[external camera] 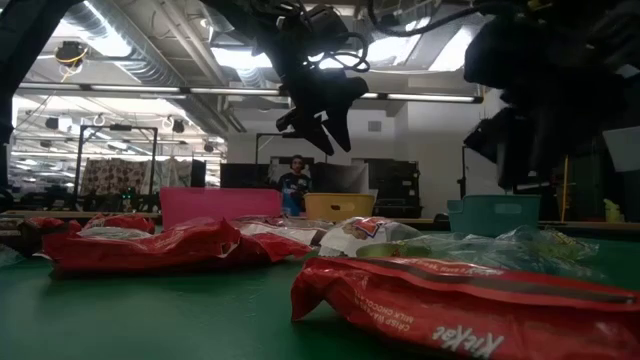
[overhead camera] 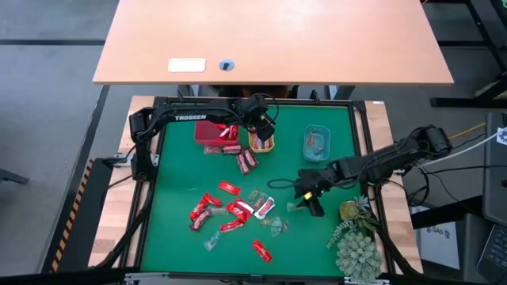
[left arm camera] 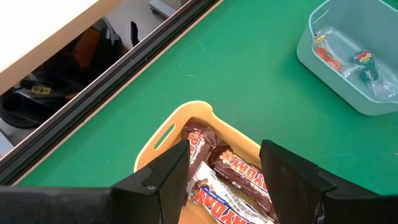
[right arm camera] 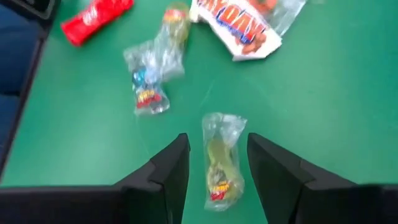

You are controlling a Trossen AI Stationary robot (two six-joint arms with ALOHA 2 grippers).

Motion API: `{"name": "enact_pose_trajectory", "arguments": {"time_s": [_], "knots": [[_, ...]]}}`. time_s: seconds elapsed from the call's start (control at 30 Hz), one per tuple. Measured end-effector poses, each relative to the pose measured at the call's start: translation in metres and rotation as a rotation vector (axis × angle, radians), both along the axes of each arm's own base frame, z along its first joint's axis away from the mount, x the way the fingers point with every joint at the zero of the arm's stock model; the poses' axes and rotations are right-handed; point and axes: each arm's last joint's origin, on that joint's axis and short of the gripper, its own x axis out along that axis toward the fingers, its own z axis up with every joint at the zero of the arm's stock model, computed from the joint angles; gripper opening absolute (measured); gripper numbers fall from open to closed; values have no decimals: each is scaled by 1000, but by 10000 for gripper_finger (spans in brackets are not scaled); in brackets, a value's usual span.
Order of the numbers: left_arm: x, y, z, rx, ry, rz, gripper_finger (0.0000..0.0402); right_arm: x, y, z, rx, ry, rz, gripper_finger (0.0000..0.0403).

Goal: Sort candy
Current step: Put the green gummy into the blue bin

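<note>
On the left of the green desk (overhead camera: 174, 222), the red tray (overhead camera: 212, 131) is seen at the far edge with red-wrapped candy in it. Just beside it, the left claw (overhead camera: 264, 127) hangs over the orange tray (left arm camera: 163, 134), its fingers spread apart and empty; brown-and-white PayDay bars (left arm camera: 233, 171) lie in the tray directly beneath.

Across the middle of the desk the unsorted candy is scattered: red KitKat wrappers (overhead camera: 207, 209), a few more PayDay bars (right arm camera: 239, 28) and several clear greenish sweets.

Further right, the teal tray (overhead camera: 318, 144) holds a few clear sweets. The right claw (right arm camera: 217, 165) is lowered near the desk with its fingers parted on either side of a clear-wrapped greenish candy (right arm camera: 222, 163), which lies flat and is not yet gripped. An artificial plant (overhead camera: 358, 241) stands at the right corner.

The step in hand is judged to be the pick-up of that clear sweet. It is best done if the claw is kept centred over the wrapper's length, brought fully down to the desk before closing, and closed on the candy body, not the loose wrapper end.
</note>
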Motion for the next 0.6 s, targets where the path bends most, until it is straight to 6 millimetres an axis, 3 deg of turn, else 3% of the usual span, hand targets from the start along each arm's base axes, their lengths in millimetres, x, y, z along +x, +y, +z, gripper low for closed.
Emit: {"name": "enact_pose_trajectory", "arguments": {"time_s": [0.23, 0.6], "knots": [[0, 0, 0, 0, 0, 0, 189, 2, 10, -19, -108, 53, 2, 163], [0, 0, 0, 0, -1, 0, 189, 7, 11, -41, -135, 137, 7, 163]]}}
